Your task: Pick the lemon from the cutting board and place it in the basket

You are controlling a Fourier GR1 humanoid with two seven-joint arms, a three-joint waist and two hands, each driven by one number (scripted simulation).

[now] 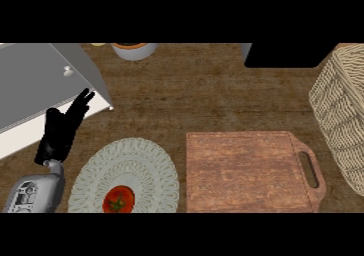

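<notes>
A dark wooden table (214, 95) fills the head view, with the robot's left hand (63, 130) standing at the left edge, its black fingers straight and held up, grasping nothing, the grey forearm rising from the lower left corner. The right hand does not show.

At the centre lies the reddish-brown cutting board (244, 172), flat on the table, its handle slot toward the right. Its visible surface is bare; the lemon does not show on it or elsewhere in view, so where it lies cannot be told.

The woven basket (347, 110) stands at the right edge, pale and ribbed, just beside the board's handle end and partly cut off by the frame; its inside is hidden from this angle.

Left of the board rests a pale patterned plate (137, 160), near the board but apart from it, with a red tomato (118, 199) with a green stem lying on its lower part.

Behind the left hand stands a grey cabinet (37, 80) with a small white knob, angled across the upper left corner. At the top edge sits a pale cup (134, 50) with an orange rim, and a black object (288, 55) occupies the upper right, beside the basket.
</notes>
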